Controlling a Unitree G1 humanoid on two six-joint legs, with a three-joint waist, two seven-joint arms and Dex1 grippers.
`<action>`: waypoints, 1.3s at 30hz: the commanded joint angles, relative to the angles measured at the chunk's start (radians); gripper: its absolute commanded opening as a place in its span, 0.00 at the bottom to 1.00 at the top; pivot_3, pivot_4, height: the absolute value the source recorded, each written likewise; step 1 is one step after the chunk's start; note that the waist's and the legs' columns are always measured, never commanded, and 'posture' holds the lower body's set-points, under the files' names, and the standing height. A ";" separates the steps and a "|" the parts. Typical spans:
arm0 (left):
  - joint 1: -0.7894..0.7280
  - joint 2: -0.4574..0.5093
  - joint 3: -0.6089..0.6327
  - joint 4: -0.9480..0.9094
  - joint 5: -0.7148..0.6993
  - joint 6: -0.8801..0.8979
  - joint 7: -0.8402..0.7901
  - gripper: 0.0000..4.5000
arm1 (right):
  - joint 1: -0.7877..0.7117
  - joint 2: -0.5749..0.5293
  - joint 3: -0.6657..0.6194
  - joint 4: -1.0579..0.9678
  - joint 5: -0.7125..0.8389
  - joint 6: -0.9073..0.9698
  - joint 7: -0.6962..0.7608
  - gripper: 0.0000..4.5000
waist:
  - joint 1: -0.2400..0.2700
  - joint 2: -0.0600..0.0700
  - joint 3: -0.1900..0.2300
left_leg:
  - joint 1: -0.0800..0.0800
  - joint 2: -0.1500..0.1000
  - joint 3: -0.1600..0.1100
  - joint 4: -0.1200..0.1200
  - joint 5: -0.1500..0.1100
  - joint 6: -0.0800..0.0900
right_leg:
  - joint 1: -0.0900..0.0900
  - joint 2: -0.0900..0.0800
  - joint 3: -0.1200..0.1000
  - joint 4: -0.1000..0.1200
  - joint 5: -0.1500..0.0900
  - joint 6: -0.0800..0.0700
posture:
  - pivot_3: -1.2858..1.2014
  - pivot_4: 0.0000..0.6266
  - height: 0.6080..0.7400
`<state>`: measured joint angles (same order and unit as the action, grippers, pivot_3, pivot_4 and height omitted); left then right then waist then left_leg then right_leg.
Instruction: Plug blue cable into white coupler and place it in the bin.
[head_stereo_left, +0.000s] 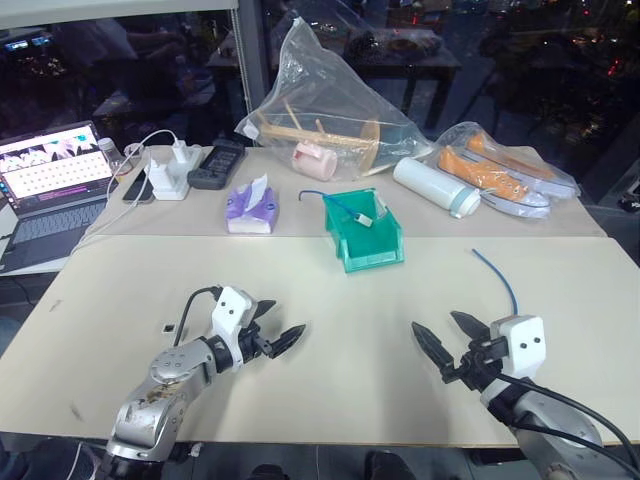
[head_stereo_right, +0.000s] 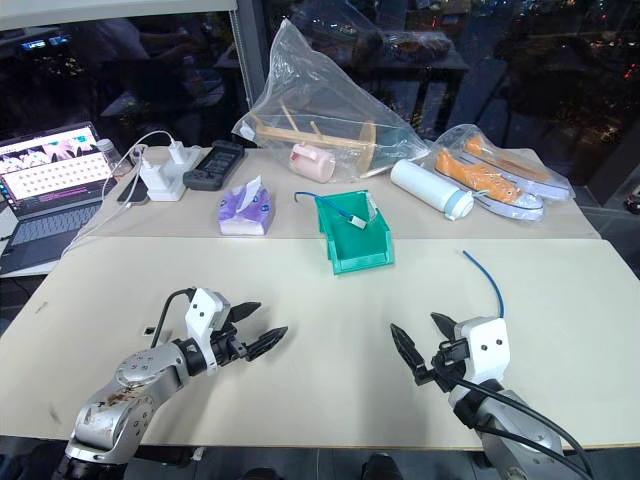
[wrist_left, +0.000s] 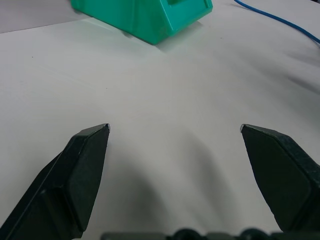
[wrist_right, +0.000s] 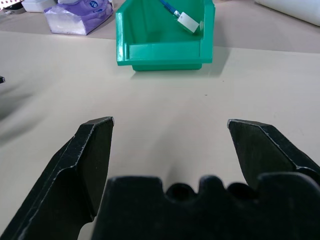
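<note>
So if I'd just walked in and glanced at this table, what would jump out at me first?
Probably the green bin in the middle of the table, with a blue cable and a small white coupler lying inside it. Nearer the front, the left gripper and the right gripper hover over bare tabletop, both open and empty. A second blue cable lies loose just beyond the right gripper.

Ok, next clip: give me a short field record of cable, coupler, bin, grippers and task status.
cable in bin: blue cable, one end in the bin, the rest over its rim
coupler: white coupler on that cable's end, inside the bin
bin: upright on the table
second cable: blue, loose near right gripper
left gripper: open, empty
right gripper: open, empty
status: placement looks done
</note>
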<state>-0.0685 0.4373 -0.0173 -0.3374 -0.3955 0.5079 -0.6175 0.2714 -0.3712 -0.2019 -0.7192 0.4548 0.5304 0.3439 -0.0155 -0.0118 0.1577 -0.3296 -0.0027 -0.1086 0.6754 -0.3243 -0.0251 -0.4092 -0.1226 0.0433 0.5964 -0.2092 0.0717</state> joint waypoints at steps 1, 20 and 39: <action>-0.047 0.027 -0.005 -0.059 -0.065 0.019 -0.079 1.00 | -0.032 -0.108 -0.119 0.030 0.025 -0.032 0.084 0.94 | 0.000 0.000 0.000 | 0.000 0.000 0.000 0.000 0.000 0.000 | 0.000 0.000 0.000 0.000 0.000 0.000 | 0.52 0.24 1.00; -0.085 0.181 -0.052 -0.195 -0.203 0.055 -0.311 1.00 | -0.232 -0.634 -0.152 0.782 -0.062 -0.247 0.758 0.94 | -0.012 0.001 0.007 | 0.002 0.004 0.001 0.003 -0.003 0.005 | 0.005 0.008 0.006 -0.001 0.000 -0.002 | 0.52 0.24 1.00; -0.097 0.148 -0.081 -0.200 -0.188 0.057 -0.238 1.00 | -0.759 -0.852 0.312 1.150 -0.578 -0.932 1.030 0.94 | -0.033 0.005 0.013 | 0.007 0.003 0.005 0.002 -0.001 0.003 | 0.005 0.008 0.012 0.000 0.001 -0.001 | 0.52 0.24 1.00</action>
<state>-0.1659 0.5855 -0.1048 -0.5115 -0.5836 0.5779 -0.8645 -0.4331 -1.2343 0.0530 0.3757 -0.0580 -0.3034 1.3476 -0.0487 -0.0067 0.1705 -0.3220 0.0005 -0.1040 0.6768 -0.3256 -0.0227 -0.4038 -0.1142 0.0553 0.5964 -0.2086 0.0709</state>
